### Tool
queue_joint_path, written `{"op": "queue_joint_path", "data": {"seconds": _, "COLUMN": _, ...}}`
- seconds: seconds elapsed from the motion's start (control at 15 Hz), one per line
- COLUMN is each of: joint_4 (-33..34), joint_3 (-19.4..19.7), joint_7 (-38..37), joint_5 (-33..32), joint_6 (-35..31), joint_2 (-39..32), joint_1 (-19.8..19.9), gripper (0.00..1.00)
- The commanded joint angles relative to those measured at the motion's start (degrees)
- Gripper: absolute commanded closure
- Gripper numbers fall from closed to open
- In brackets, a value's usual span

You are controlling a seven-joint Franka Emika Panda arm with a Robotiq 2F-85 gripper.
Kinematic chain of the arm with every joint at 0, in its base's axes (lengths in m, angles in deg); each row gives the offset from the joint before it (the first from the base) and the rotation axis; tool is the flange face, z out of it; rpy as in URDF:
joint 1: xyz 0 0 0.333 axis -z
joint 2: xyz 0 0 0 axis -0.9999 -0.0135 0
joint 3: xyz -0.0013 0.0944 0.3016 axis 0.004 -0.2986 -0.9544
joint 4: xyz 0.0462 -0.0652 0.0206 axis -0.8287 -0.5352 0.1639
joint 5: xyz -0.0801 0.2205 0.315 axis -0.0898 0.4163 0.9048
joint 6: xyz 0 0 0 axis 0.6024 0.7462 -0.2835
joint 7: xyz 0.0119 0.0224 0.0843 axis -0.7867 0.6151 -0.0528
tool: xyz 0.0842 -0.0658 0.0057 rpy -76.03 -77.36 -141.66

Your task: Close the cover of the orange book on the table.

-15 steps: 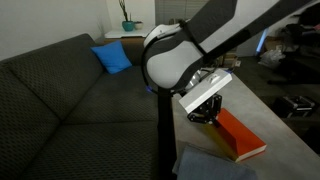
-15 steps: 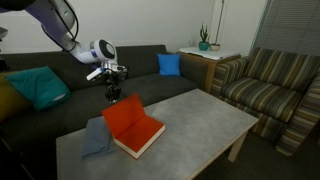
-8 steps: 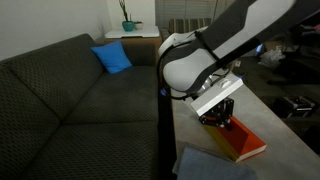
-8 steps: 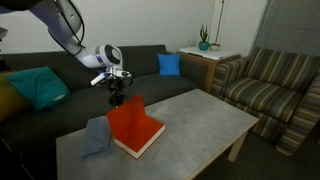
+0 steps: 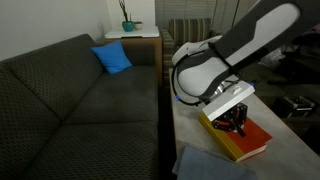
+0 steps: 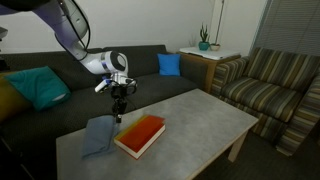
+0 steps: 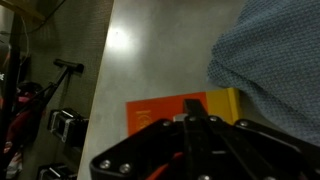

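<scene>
The orange book (image 6: 133, 147) lies on the grey stone-look table (image 6: 200, 120), and it also shows in an exterior view (image 5: 252, 144). Its cover (image 6: 143, 129) now lies down flat on the pale yellowish pages. My gripper (image 6: 121, 112) is shut and empty, with its tips at the book's edge nearest the sofa. In an exterior view it (image 5: 236, 124) sits right over the book. The wrist view shows the cover (image 7: 155, 113) with a yellow strip (image 7: 224, 102) beside it, just beyond my closed fingers (image 7: 195, 122).
A grey cloth (image 6: 98, 135) lies on the table next to the book, and it also shows in the wrist view (image 7: 280, 50). A dark sofa (image 5: 70, 100) with a blue cushion (image 5: 113, 57) runs along the table. A striped armchair (image 6: 270, 85) stands opposite.
The cover stood raised a second ago and has swung down flat onto the book. My gripper has moved down and over the book with it.
</scene>
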Motion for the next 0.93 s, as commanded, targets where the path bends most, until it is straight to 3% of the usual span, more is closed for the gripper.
{"op": "queue_joint_path", "data": {"seconds": 0.0, "joint_4": -2.01, "joint_3": -0.75, "joint_7": -1.59, "joint_5": 0.40, "joint_6": -2.38, "joint_2": -0.02, "joint_1": 1.82, "gripper": 1.00}}
{"op": "queue_joint_path", "data": {"seconds": 0.33, "joint_4": -2.82, "joint_3": -1.82, "joint_7": -1.51, "joint_5": 1.54, "joint_6": -7.07, "joint_2": 1.42, "joint_1": 2.50, "gripper": 1.00}}
{"op": "queue_joint_path", "data": {"seconds": 0.87, "joint_4": -15.10, "joint_3": -2.60, "joint_7": 0.21, "joint_5": 0.69, "joint_6": -18.17, "joint_2": 14.90, "joint_1": 2.94, "gripper": 1.00}}
